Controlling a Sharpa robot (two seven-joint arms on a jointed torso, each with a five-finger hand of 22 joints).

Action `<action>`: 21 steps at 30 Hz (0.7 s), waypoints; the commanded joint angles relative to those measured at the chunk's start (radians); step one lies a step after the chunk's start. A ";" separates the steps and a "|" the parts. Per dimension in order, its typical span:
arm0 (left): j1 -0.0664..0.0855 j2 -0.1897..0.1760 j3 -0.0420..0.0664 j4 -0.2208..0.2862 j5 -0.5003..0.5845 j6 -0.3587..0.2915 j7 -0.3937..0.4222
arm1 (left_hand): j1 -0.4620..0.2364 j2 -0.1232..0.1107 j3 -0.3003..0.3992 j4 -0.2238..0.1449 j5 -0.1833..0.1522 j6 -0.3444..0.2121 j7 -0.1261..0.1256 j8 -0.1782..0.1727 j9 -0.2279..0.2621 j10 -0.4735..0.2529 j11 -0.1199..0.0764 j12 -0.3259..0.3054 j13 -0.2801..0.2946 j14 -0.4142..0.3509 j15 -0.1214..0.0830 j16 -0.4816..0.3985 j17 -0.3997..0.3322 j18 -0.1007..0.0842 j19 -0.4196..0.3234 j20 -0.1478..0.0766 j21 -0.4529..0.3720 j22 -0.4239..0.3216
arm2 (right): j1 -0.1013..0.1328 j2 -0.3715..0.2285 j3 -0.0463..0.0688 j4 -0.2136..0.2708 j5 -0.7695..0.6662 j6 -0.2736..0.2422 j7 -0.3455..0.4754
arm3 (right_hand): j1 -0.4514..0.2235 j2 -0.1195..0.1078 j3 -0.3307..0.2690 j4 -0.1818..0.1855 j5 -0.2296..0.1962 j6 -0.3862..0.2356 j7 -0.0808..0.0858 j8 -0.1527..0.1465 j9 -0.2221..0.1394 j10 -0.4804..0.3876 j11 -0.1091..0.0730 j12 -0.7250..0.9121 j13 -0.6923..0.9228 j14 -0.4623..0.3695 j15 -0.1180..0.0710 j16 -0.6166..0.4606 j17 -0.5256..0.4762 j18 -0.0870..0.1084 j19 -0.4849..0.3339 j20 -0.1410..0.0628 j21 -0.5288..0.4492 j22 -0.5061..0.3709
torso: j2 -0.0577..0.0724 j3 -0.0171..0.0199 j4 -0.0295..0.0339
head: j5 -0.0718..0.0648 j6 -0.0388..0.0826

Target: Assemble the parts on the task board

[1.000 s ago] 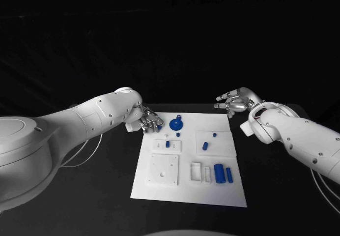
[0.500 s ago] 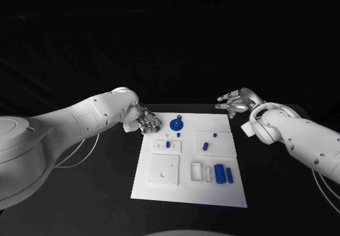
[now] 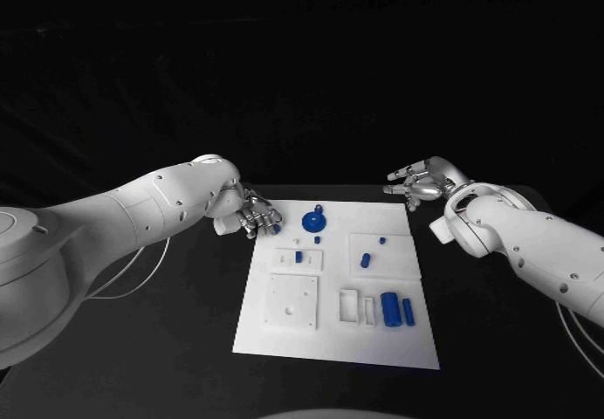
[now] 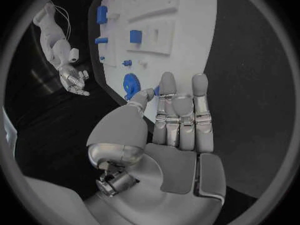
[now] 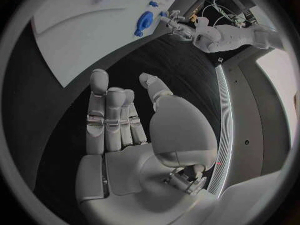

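The white task board lies in the middle of the black table. On it are a round blue part with a loop, a small blue peg, another blue piece and two blue cylinders. My left hand hovers at the board's far left corner, fingers curled, with a small blue piece between thumb and forefinger; the round blue part lies just beyond its thumb. My right hand hangs past the far right corner, fingers spread, holding nothing.
Raised white blocks with holes and slots stand on the board. Black table surrounds the board on all sides. My right hand shows across the board in the left wrist view, and my left hand in the right wrist view.
My left hand has drifted slightly left. My right hand has hardly moved.
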 commanded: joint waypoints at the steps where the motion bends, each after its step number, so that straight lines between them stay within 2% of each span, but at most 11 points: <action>1: -0.008 -0.003 -0.004 0.003 0.002 0.016 -0.011 | 0.004 -0.010 0.000 -0.003 -0.003 -0.117 -0.007 -0.006 -0.001 0.004 -0.003 0.004 -0.001 -0.009 -0.001 0.000 -0.001 0.004 -0.005 0.005 -0.005 0.017 | -0.001 0.000 0.000 0.000 -0.007 0.012 0.005 | -0.009 0.003 -0.005 -0.001 0.003 0.000 0.002 -0.001 -0.001 -0.002 -0.005 0.001 -0.001 0.002 -0.007 -0.001 0.000 0.017 0.028 -0.007 -0.004 0.012 | 0.000 -0.0001 -0.0004 | 0.001 0.000; 21: -0.008 -0.033 -0.002 0.029 0.029 0.027 -0.008 | 0.014 -0.011 0.002 -0.009 0.006 -0.120 -0.004 -0.006 -0.021 0.001 -0.002 0.003 -0.005 -0.011 0.000 0.000 -0.004 0.005 -0.005 0.006 -0.009 0.018 | -0.003 -0.004 0.000 0.001 -0.007 0.013 0.006 | -0.009 0.003 -0.005 -0.001 0.003 0.000 0.002 -0.001 -0.001 -0.002 -0.005 0.001 -0.001 0.002 -0.007 -0.001 0.000 0.017 0.028 -0.007 -0.004 0.012 | 0.000 0.0008 -0.0004 | 0.000 0.000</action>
